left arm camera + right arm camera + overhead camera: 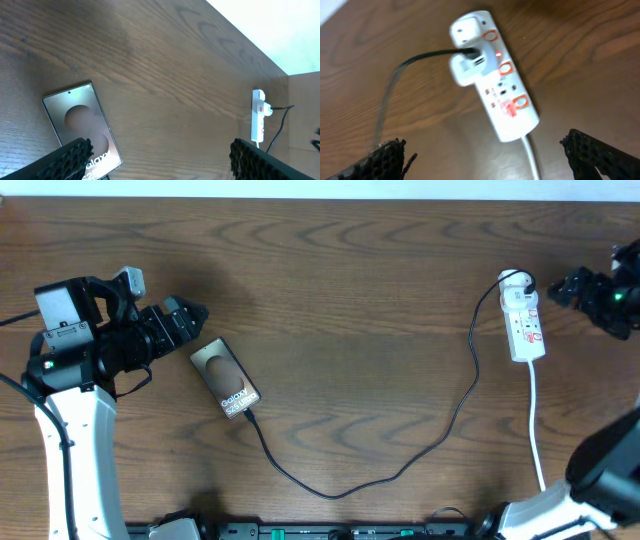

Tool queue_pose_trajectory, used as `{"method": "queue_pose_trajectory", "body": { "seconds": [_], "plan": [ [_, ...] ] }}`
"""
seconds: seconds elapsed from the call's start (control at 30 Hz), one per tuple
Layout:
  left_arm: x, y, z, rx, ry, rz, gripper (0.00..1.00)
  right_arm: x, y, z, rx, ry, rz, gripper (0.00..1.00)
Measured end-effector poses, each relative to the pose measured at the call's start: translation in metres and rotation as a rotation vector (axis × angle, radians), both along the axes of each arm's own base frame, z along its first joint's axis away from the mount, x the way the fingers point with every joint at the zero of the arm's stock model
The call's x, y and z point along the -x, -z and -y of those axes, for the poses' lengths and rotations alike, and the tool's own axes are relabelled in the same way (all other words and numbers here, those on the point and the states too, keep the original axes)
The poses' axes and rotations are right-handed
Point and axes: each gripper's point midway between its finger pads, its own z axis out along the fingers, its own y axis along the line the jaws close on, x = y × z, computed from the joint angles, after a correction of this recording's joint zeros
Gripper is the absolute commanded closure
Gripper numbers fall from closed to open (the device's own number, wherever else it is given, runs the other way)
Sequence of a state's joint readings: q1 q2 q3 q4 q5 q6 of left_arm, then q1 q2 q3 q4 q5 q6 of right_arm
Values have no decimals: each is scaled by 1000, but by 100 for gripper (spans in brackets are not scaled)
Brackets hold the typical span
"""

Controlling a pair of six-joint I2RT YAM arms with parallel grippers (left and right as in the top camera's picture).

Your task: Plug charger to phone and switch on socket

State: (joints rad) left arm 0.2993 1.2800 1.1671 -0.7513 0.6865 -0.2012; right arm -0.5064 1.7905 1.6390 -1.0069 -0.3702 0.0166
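The phone [226, 378] lies face up on the wooden table at the left, shown also in the left wrist view as the phone [80, 120]. The black charger cable [330, 494] meets the phone's lower edge, loops along the front and rises to a white adapter plugged into the socket [523, 315] at the right. My left gripper [190, 315] is open, just up and left of the phone, touching nothing; its fingertips [70, 159] stand wide apart. My right gripper [553, 288] is open beside the socket's far end. The socket [495, 75] shows orange switches and a small red light.
The socket's thick white cord [536, 430] runs toward the table's front edge. The table's far edge meets a pale wall [280, 30]. Bare wood [360, 330] lies between phone and socket.
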Motion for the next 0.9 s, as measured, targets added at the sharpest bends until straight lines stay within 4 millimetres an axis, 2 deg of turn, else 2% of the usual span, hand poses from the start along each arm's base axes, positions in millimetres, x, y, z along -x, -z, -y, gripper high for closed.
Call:
{"method": "queue_pose_trajectory", "body": {
  "seconds": [0.1, 0.2, 0.9],
  "plan": [
    [0, 0, 0, 0, 0, 0, 9, 11, -23, -8, -1, 10, 26, 1],
    [0, 0, 0, 0, 0, 0, 9, 13, -30, -10, -1, 14, 40, 1],
    [0, 0, 0, -1, 0, 0, 9, 13, -30, -10, -6, 17, 39, 1]
  ]
}}
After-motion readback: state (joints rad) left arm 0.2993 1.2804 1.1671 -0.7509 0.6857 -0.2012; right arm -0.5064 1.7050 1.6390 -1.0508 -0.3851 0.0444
